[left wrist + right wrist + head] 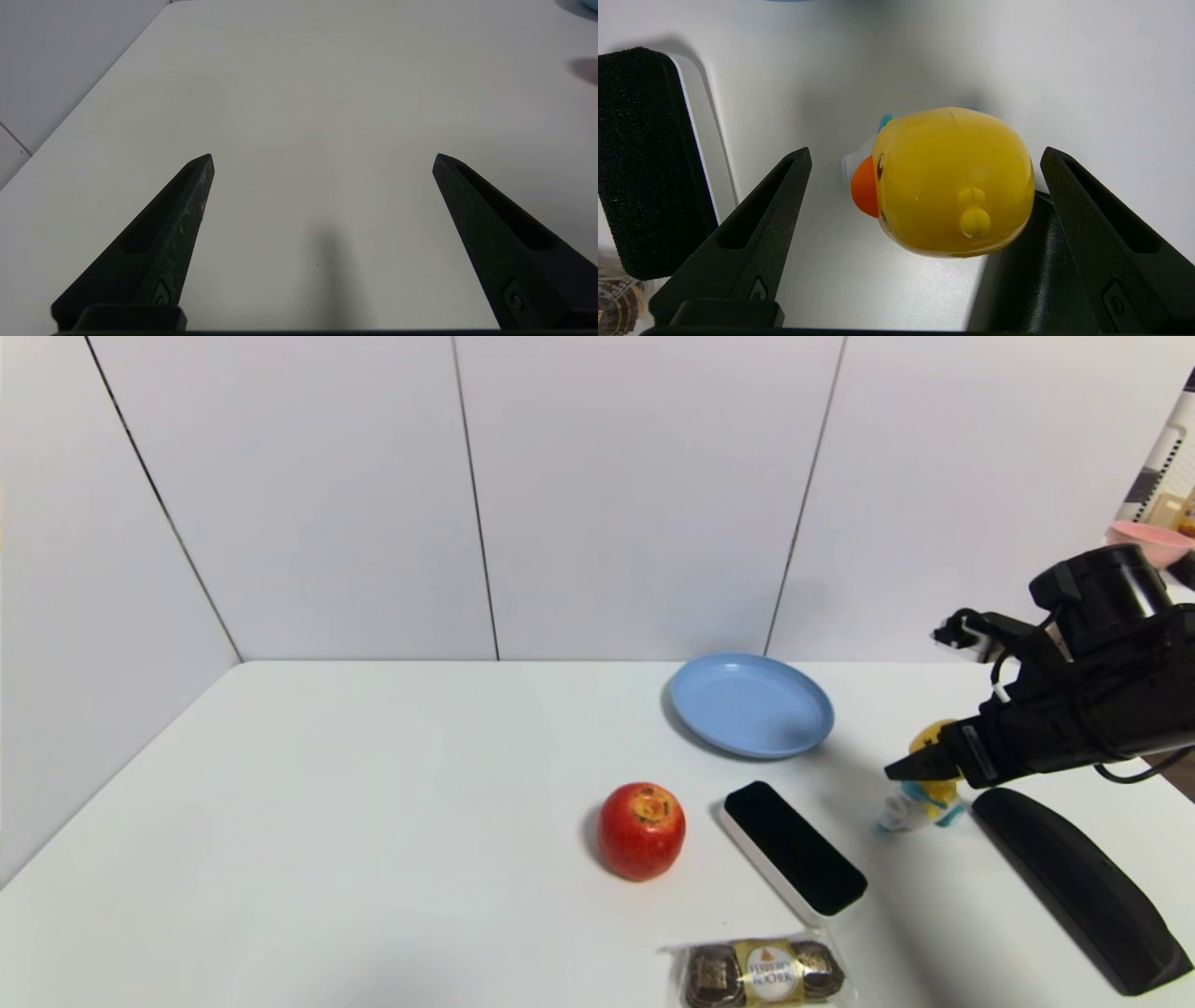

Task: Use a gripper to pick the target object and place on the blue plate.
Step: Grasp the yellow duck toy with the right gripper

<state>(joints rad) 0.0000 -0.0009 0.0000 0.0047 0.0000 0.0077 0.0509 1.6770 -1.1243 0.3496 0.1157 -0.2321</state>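
Nearest the camera lies the wrapped chocolate pack (767, 973). The yellow duck (952, 182) is on the tabletop (373, 821), between the wide-open fingers of the right hand (927, 149), which grips nothing. Just beside the duck: the long black case (1074, 887). Toward the left: the black-topped white block (794, 849), then the red apple (641, 831). Farther back: the blue plate (752, 705). The left hand (323, 156), wide open and holding nothing, is above the tabletop.

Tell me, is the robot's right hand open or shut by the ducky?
Open: the right hand has its fingers wide apart, with the duck between them.
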